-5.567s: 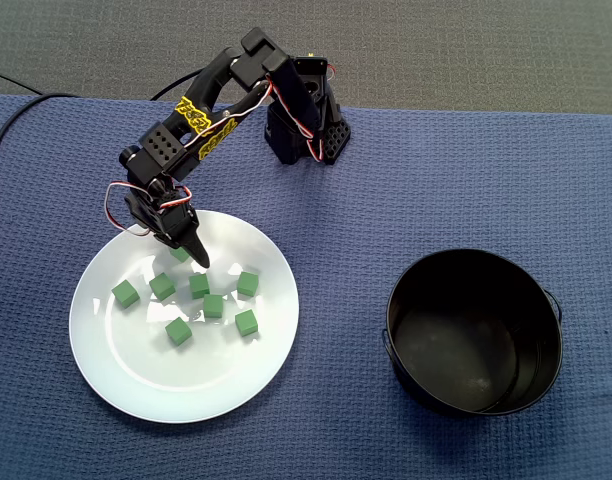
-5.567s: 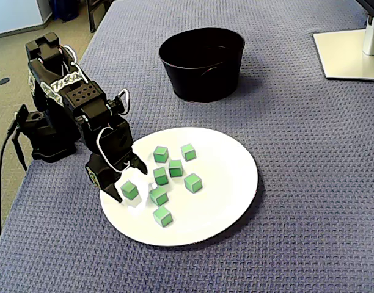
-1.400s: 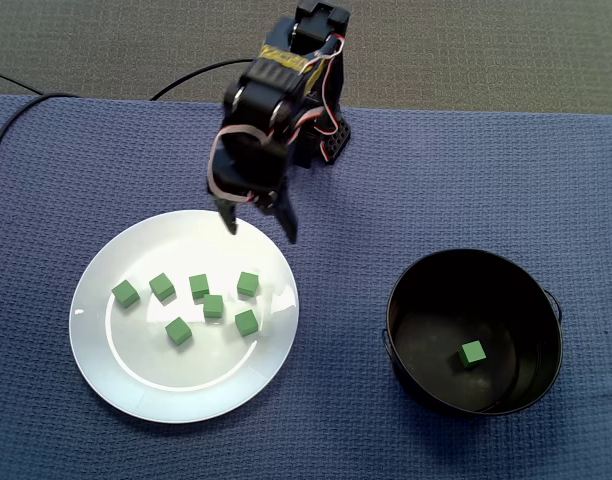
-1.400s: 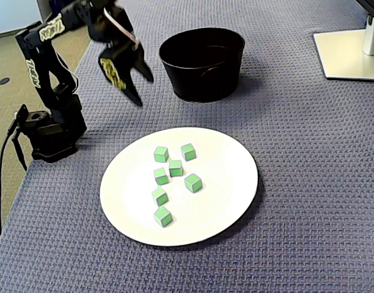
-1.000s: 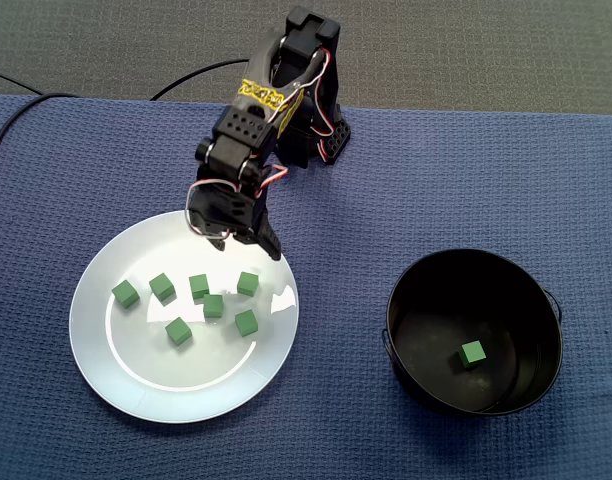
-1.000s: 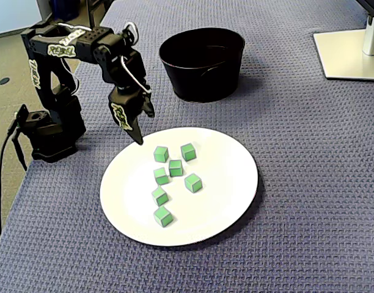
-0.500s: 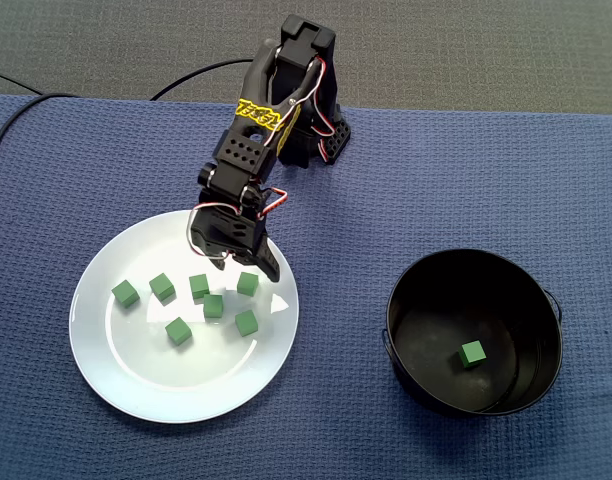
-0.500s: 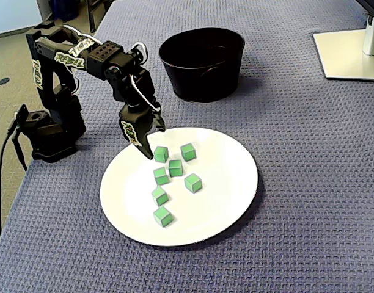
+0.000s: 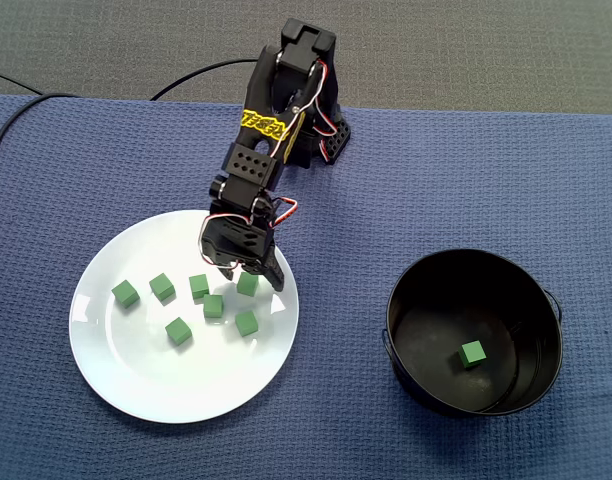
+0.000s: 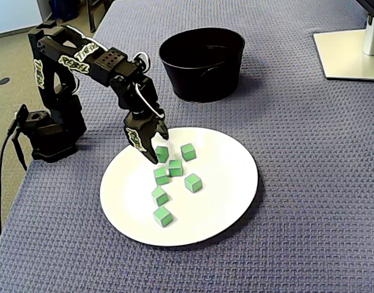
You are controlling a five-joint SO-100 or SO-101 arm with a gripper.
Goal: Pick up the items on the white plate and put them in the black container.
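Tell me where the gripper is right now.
In the top-down fixed view, the gripper is open over the white plate's upper right, fingers straddling the green cube nearest the arm's base.

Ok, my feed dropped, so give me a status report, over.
Gripper open, straddling a green cube. Seven cubes on white plate, eighth cube in black container. Nothing in the way.

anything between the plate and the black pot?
Nothing. In a fixed view, only bare blue cloth lies between the plate and the pot.
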